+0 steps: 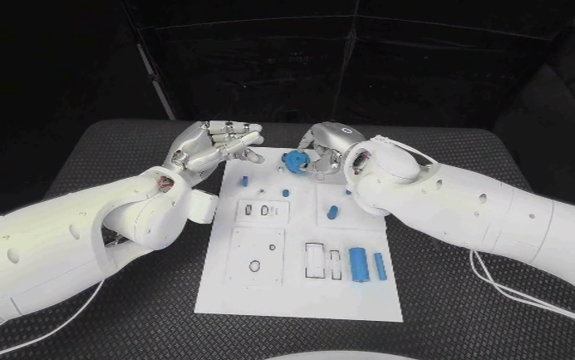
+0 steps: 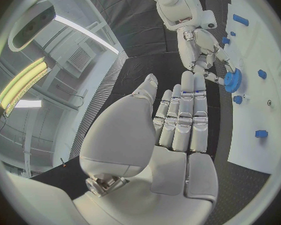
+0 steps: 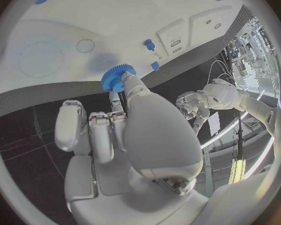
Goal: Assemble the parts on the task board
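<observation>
At the far end of the board (image 1: 240, 293), the right robot hand (image 1: 326, 150) pinches a blue gear (image 1: 295, 160) between its fingertips, just above the white surface near the far edge. The right wrist view shows the gear (image 3: 118, 78) gripped at the fingertips, toothed rim facing the board (image 3: 65, 30). The left robot hand (image 1: 216, 145) hovers at the board's far left corner, holding nothing, its fingers straight and side by side, thumb a little apart; the left wrist view shows those fingers (image 2: 185, 119) extended toward the gear (image 2: 233, 79) without touching it. On the board lie other blue parts: a small peg (image 1: 243, 181) near the left edge, another small piece (image 1: 287, 191) beside it, a short piece (image 1: 332, 209) toward the middle, and a cylinder (image 1: 357, 263) with a thinner rod (image 1: 380, 266) side by side at the near right. The board rests on the black desk (image 1: 108, 152).
</observation>
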Robot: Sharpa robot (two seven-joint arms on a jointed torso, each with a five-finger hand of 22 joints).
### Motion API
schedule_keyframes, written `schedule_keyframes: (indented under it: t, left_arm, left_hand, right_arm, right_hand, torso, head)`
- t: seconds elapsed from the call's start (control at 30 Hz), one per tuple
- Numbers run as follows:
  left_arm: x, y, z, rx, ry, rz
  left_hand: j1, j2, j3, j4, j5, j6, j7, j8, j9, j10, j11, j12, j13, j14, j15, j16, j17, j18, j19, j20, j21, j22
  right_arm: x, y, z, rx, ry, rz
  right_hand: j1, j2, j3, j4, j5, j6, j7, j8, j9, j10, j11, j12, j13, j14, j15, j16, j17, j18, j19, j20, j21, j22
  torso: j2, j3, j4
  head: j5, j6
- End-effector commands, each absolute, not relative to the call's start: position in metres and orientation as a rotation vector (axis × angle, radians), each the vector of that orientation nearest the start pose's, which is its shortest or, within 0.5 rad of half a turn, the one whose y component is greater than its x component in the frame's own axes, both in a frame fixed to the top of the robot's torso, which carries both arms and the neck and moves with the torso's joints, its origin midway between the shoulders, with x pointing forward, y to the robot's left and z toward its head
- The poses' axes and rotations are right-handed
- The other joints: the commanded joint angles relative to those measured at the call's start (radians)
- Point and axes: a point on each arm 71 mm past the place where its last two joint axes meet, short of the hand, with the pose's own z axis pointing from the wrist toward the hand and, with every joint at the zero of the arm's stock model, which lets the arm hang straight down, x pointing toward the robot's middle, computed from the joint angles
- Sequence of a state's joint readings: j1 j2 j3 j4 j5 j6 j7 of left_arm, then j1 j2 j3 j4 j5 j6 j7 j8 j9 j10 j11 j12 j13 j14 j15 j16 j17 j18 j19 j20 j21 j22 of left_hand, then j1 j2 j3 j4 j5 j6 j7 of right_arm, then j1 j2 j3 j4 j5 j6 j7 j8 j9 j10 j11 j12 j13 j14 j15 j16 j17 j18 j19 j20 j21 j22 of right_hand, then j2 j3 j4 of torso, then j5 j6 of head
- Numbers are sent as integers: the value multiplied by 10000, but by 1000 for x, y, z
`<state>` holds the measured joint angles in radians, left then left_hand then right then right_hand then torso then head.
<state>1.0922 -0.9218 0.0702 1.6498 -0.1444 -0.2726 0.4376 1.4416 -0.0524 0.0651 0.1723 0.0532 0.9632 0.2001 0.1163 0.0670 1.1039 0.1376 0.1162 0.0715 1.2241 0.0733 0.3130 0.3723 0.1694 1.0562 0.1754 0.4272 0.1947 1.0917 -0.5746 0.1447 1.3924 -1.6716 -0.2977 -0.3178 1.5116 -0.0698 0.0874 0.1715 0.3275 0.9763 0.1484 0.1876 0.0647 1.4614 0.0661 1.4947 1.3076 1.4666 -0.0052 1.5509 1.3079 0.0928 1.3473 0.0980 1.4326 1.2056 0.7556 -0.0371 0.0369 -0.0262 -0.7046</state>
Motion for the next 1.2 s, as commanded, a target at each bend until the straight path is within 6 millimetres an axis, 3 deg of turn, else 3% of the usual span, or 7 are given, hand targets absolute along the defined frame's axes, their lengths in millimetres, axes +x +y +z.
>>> schedule_keyframes:
  t: [0.03, 0.57, 1.03, 1.1, 1.2]
  left_arm:
    - [459, 206, -169, -9631, 14025, -16757]
    - [460, 205, -170, -9640, 14068, -16773]
    - [460, 204, -170, -9644, 14084, -16779]
    - [460, 204, -170, -9644, 14086, -16779]
    - [460, 204, -170, -9644, 14090, -16783]
  left_hand:
    - [23, 82, 9, -44, -38, 10, 53, -34, -12, -13, 28, -69, -2, -70, -12, -57, 9, 106, -73, 8, -61, -14]
    - [32, 89, 5, -54, -38, 8, 54, -45, -11, -19, 30, -80, -2, -72, -10, -67, 23, 107, -76, 11, -64, -16]
    - [47, 99, 8, -67, -38, 7, 53, -52, -11, -22, 30, -86, -2, -74, -10, -75, 32, 108, -77, 12, -65, -17]
    - [47, 99, 8, -67, -38, 7, 53, -52, -11, -22, 30, -86, -2, -74, -10, -75, 32, 108, -77, 12, -65, -17]
    - [47, 99, 8, -67, -38, 7, 53, -52, -11, -22, 30, -86, -2, -74, -10, -75, 32, 108, -77, 12, -65, -17]
  right_arm:
    - [511, -105, -178, -1287, 15780, 5668]
    - [513, -80, -190, -1714, 16159, 5812]
    - [510, -74, -204, -2064, 16563, 5685]
    - [511, -74, -204, -2052, 16559, 5672]
    - [511, -74, -204, -1997, 16517, 5663]
  right_hand:
    - [-99, 37, 76, 3, 22, 49, -4, 22, 10, 497, -35, 38, 1645, 937, -45, 45, 2115, -202, 73, 26, 57, 8]
    - [-207, -1, 190, -4, -129, 79, -6, -49, 7, 484, -38, 22, 1632, 934, -43, 41, 2100, -205, 80, 26, 66, 27]
    - [-338, -89, 269, -22, -298, 71, 8, -141, 2, 469, -26, 4, 1615, 934, -35, 41, 2099, -207, 80, 32, 69, 37]
    - [-420, -142, 275, -16, -396, -6, 33, -213, -7, 448, -6, -20, 1586, 933, -18, 39, 2093, -209, 82, 42, 71, 45]
    - [-623, -240, 241, 20, -926, -407, 128, -474, -27, 395, 76, -80, 1513, 932, 53, 39, 2092, -213, 79, 88, 71, 49]
  torso:
    - [7, -1, 3]
    - [1, 14, -24]
    - [0, 13, -26]
    - [3, 15, -28]
    - [-2, 13, -28]
  head:
    - [12, -19]
    - [82, -87]
    - [116, -145]
    - [120, -156]
    - [120, -146]
